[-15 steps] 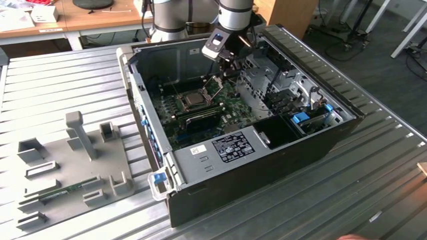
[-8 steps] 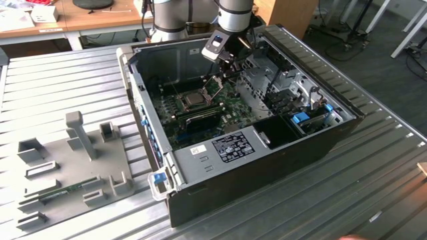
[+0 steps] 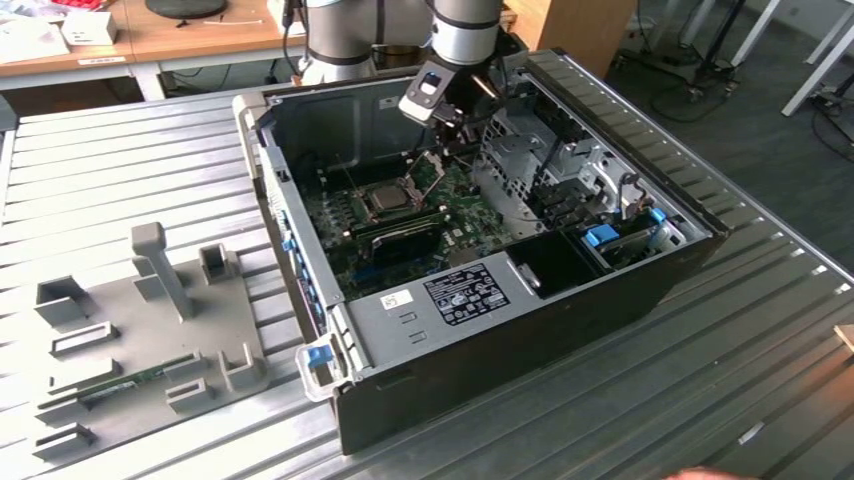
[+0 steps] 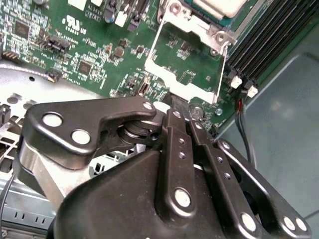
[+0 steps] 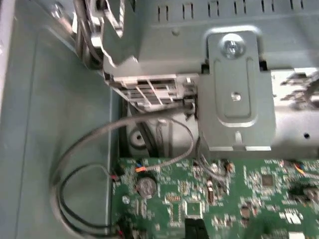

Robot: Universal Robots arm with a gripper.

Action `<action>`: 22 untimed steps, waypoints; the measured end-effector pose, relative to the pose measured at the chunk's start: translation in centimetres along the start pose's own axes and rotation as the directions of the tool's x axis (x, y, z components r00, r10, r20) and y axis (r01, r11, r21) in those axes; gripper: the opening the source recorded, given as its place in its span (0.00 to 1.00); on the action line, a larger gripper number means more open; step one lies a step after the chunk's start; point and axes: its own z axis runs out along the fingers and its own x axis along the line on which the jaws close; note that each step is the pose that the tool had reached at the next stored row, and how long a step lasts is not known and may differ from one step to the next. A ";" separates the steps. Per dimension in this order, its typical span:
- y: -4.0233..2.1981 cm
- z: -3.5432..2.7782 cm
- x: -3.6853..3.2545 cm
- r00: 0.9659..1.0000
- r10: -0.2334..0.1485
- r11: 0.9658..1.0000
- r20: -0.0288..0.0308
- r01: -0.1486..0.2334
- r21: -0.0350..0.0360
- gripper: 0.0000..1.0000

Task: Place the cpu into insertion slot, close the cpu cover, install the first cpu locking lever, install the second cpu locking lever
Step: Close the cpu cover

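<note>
The cpu (image 3: 391, 197) is seated in the insertion slot (image 3: 362, 206) on the green board (image 4: 89, 45). The board sits inside the open computer case (image 3: 641, 290), which lies on the ribbed metal surface (image 3: 761, 340). The cpu cover (image 4: 174, 82) stands raised above the slot. The end effector (image 4: 180, 107) has its fingers drawn together, with the tips at the cover's free edge; whether they clamp that edge cannot be told. The cpu lies nearer than the end effector and toward the exterior view's left of it.

cpu (image 4: 219, 6) mostly beyond the edge
</note>
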 end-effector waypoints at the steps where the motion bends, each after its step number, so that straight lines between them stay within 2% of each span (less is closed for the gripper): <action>1: -0.20 -0.01 -0.01 1.000 0.000 1.000 0.000 0.000 -0.001 0.11; 13: -4.14 -0.22 -0.10 1.000 -0.001 1.000 -0.001 0.001 -0.020 0.11; 17: -4.66 -0.23 -0.12 1.000 -0.001 1.000 -0.001 0.001 -0.020 0.11; 22: -4.68 -0.23 -0.12 1.000 -0.001 1.000 -0.001 0.001 -0.020 0.11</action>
